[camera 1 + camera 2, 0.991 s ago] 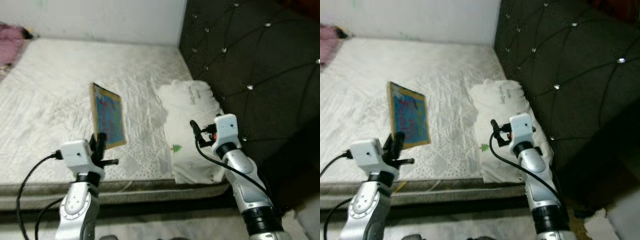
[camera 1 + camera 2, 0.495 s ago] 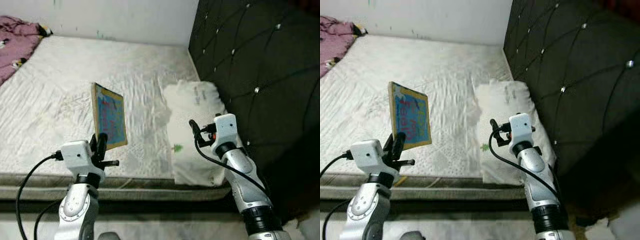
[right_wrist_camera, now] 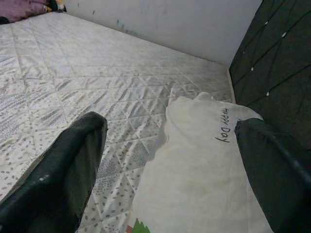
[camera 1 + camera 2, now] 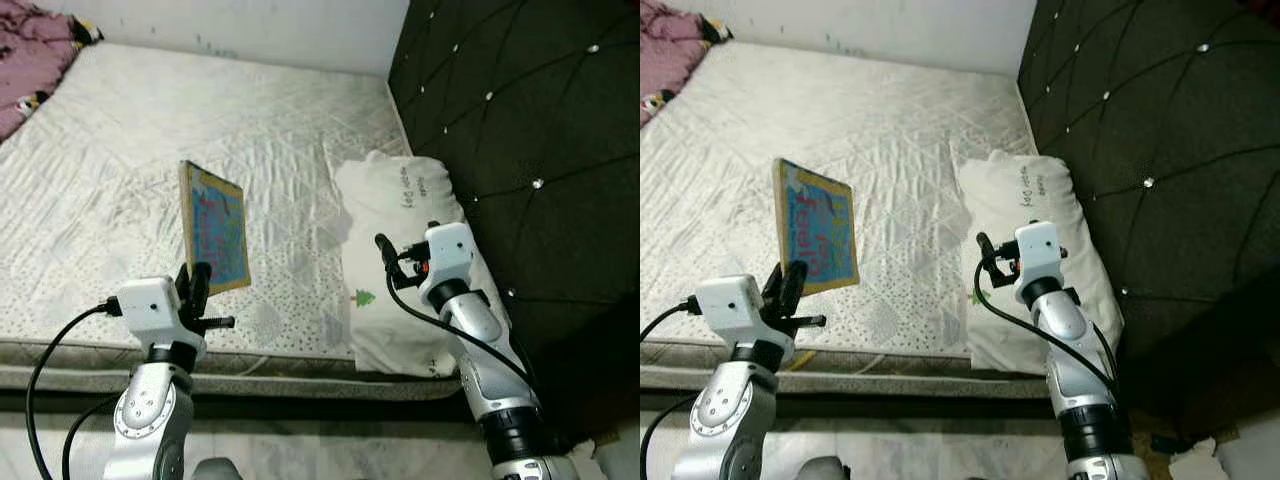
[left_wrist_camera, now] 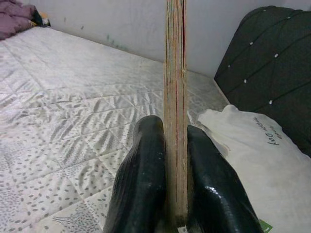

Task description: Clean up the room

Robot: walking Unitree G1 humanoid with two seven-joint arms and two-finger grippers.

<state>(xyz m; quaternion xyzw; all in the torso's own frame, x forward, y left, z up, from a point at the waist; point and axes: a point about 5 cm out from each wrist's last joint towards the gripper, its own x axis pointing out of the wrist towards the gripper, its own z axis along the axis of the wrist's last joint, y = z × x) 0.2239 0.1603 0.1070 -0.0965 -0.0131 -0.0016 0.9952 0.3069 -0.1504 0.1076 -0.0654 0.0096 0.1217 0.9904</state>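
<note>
**A:** What was the left gripper (image 5: pixel 175 160) doing when you looked?

**B:** Its two black fingers (image 5: pixel 143 170) were pinched hard on the bottom edge of a picture book (image 4: pixel 214 238); the book stood upright on that edge, thin side toward the wrist, blue cover facing the robot's right; it hung in the air just over the near edge of the mattress (image 4: pixel 150 140), touching nothing but the fingers.

**A:** And the other arm?

**B:** The right gripper (image 3: pixel 170 160) was spread wide and carried nothing; it hovered over the white pillow (image 4: pixel 400 270) that lay against the dark tufted headboard (image 4: pixel 520 120).

**A:** So which way did things lie for the next move?

**B:** The book's long axis ran up and down, straight out of the left gripper; bare mattress lay ahead of it and the pillow off to its right; my guess was that the left arm alone would carry the book wherever it belonged, since the right was well apart from it.

**A:** Anything you couldn't make out?

**B:** The cover's lettering was too blurred to read; a purple cloth (image 4: pixel 30 50) at the far left corner of the bed was cut off; I saw no shelf or box to put the book in.
</note>
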